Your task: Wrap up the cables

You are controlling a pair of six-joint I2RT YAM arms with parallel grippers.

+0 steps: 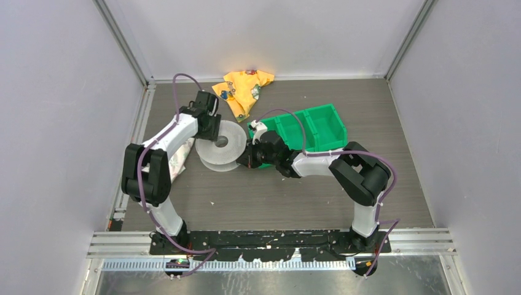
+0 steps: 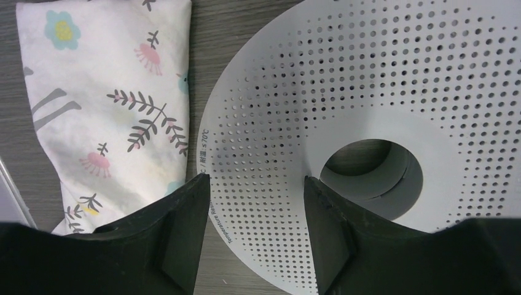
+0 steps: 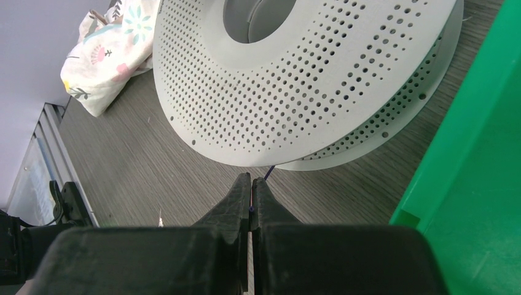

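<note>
A big pale perforated spool (image 1: 220, 145) lies flat on the table, its hub hole facing up. My left gripper (image 2: 255, 178) hangs open over the left part of its top flange (image 2: 368, 92), with nothing between the fingers. My right gripper (image 3: 252, 178) is at the spool's (image 3: 295, 80) right side, low near the table, and is shut on a thin dark cable (image 3: 270, 170). That short strand runs from the fingertips up under the flange's edge. In the top view the cable is too thin to see, and the right gripper (image 1: 247, 157) sits between the spool and the green bin.
A green three-compartment bin (image 1: 313, 126) stands right behind the right gripper, and its wall (image 3: 479, 184) is close on that side. A floral cloth bag (image 2: 104, 104) lies left of the spool. A yellow cloth (image 1: 242, 89) is at the back.
</note>
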